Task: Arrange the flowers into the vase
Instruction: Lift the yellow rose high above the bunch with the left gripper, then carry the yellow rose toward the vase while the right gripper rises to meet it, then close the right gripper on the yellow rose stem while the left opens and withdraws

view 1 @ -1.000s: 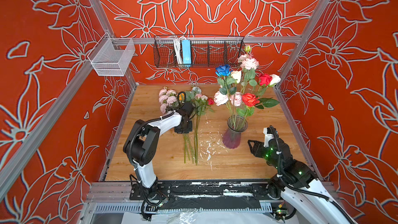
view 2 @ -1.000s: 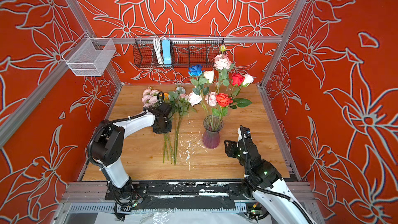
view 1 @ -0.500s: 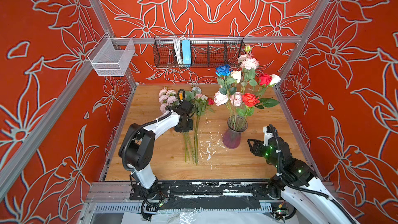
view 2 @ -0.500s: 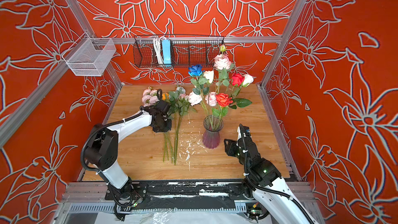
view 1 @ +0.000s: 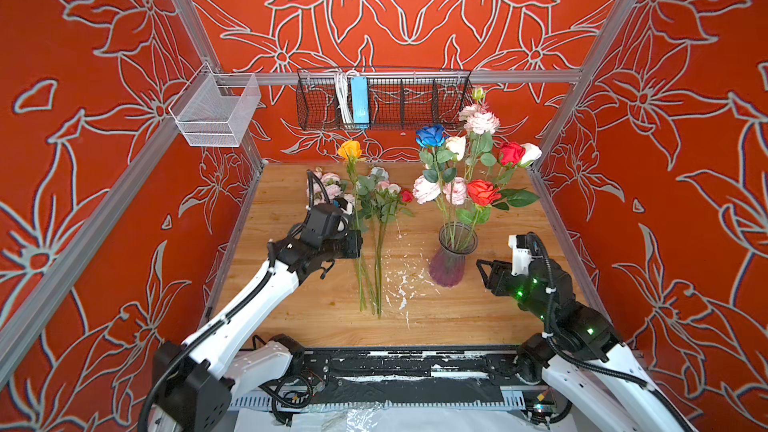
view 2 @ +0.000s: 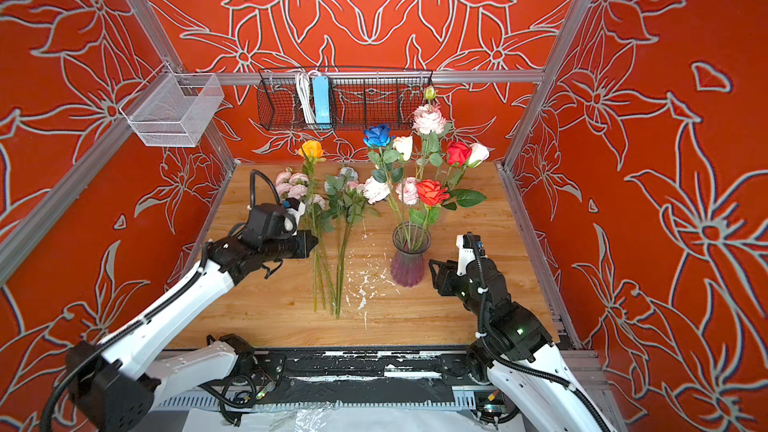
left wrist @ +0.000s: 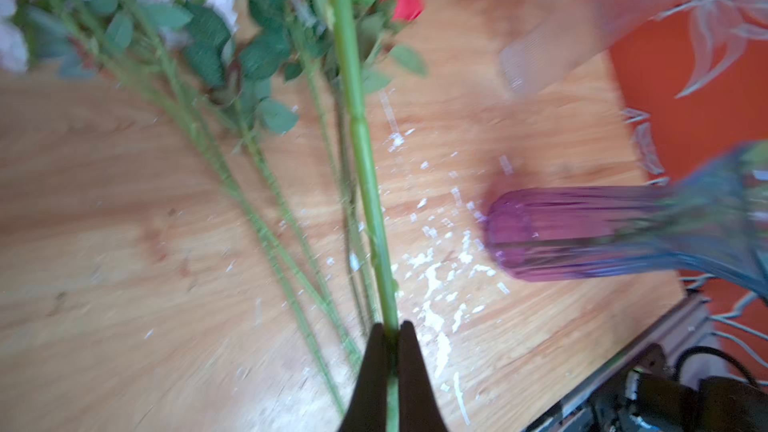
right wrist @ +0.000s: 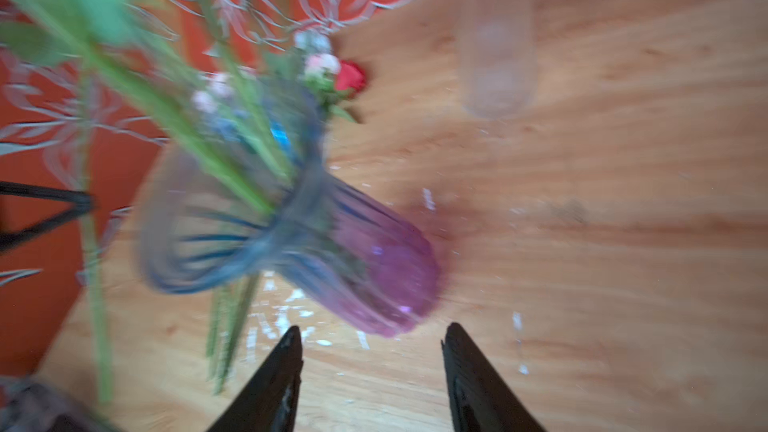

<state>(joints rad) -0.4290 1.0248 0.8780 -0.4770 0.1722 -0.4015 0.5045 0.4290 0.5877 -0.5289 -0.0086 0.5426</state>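
Progress report first: the vase point(view 1: 453, 257) stands upright on the bench point(view 1: 519, 317), right of centre, and it already carries a full spray: a blue rose point(view 1: 431, 135), two red roses, white buds and several pale pink blooms. The left pincer point(left wrist: 390, 329) is clamped tight on the green stem point(left wrist: 361, 151) of an orange rose point(view 1: 350, 149), and that bloom rides high above the loose flowers point(view 1: 376, 209) lying on the bench to the left of the vase. By my reckoning that loose bunch is what's left to do: pale pink ruffled heads, a small red rose point(view 1: 406, 196), long stems side by side on the wood. The right pincer point(right wrist: 370, 338) hovers beside the vase, well above the bench, jaws parted about halfway, holding nothing. I'd call it past the halfway mark, with the orange one next in line. Writing? None readable anywhere; the blue block point(view 1: 359, 97) in the wire basket point(view 1: 415, 105) on the back wall shows no legible label.
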